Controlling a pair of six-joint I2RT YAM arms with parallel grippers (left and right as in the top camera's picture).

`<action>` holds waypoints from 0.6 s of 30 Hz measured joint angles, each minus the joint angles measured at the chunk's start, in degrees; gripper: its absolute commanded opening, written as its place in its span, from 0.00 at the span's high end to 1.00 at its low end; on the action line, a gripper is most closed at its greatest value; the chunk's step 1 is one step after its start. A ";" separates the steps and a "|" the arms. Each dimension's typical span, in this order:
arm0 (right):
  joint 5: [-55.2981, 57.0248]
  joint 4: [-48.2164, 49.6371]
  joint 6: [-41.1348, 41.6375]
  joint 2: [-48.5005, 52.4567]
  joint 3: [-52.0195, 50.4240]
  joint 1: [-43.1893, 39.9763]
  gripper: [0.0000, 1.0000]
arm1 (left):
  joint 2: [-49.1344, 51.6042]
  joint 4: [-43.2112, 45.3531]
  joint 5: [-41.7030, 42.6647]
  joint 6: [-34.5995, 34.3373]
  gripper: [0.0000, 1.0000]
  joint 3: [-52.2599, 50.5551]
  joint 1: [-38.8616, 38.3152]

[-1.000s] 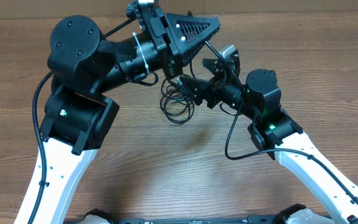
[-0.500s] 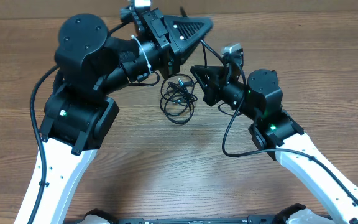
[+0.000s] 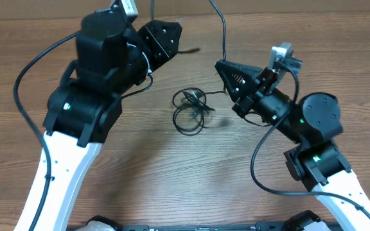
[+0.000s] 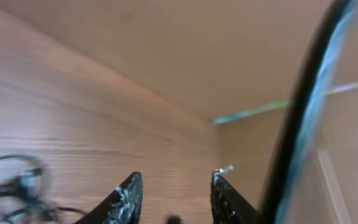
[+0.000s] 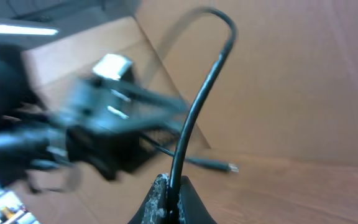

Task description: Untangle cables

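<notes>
A small tangle of thin black cables [image 3: 190,110] lies on the wooden table between the two arms; it also shows in the left wrist view as the blurred tangle [image 4: 17,186]. My right gripper [image 5: 171,183] is shut on one black cable strand [image 5: 194,106], which rises from the jaws and arcs over; its plug end [image 5: 227,167] hangs free. Seen from overhead, the right gripper [image 3: 222,65] is right of the tangle, and the strand [image 3: 223,35] runs up out of frame. My left gripper [image 4: 176,182] is open and holds nothing. It sits up and left of the tangle, the left gripper [image 3: 175,33] in the overhead view.
A cardboard wall [image 5: 278,74] stands along the table's far edge. The thick arm cables [image 3: 27,77] loop beside both arms. The wooden tabletop [image 3: 191,173] stretches toward the front edge.
The left gripper let go and opened, and its arm swung back to the left. The right gripper shut on a strand and drew away to the right. The tangle stayed on the table.
</notes>
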 measured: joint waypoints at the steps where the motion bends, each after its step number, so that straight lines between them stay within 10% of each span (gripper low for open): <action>1: -0.11 1.11 0.68 -0.31 0.07 0.00 0.96 | 0.57 -1.11 -0.39 0.90 0.58 0.00 0.00; 9: 5.05 16.81 9.68 -0.98 0.72 -0.04 0.96 | 3.34 -11.26 -1.44 16.11 0.00 -0.02 0.00; 18: 16.06 21.84 19.23 -1.03 0.81 -0.07 0.96 | 3.34 -19.30 -0.85 28.74 0.00 0.00 0.00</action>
